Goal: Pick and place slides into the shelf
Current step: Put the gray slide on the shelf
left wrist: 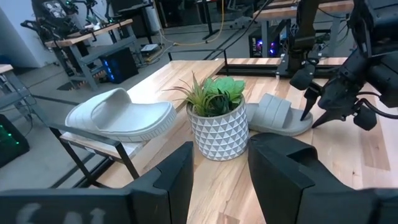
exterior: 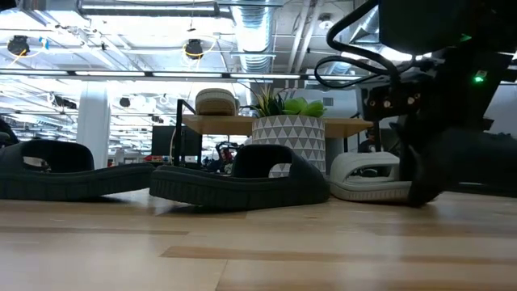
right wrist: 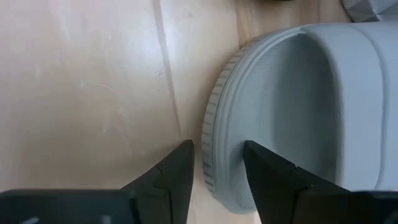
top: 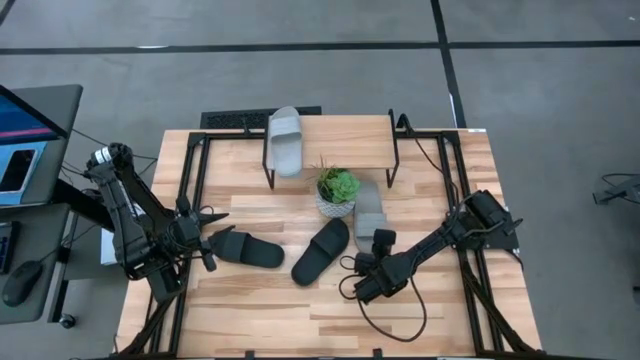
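One grey slide point(top: 285, 140) lies on the shelf point(top: 350, 140) at the table's far side. A second grey slide point(top: 370, 208) lies flat on the table beside a plant pot. My right gripper point(top: 378, 240) is open and slants down at this slide's near end, its fingers astride the rim point(right wrist: 214, 165). Two black slides point(top: 250, 250) point(top: 320, 252) lie sole-down in the middle of the table. My left gripper point(top: 212, 240) hovers open just left of the left black slide, nothing between its fingers point(left wrist: 180, 168). My right gripper comes at the grey slide's near-end rim point(right wrist: 211, 143) from above, slanting toward the far side. One finger point(right wrist: 177, 168) stands outside over the table, the other point(right wrist: 264, 168) over the footbed. Whether they touch it I cannot tell. The slide lies flat on the table.
A white patterned pot with a green plant point(top: 337, 190) stands between the shelf and the slides, close to the grey slide. Black cables point(top: 400, 310) loop on the table near my right arm. A monitor and desk point(top: 30, 130) stand off the table's left edge.
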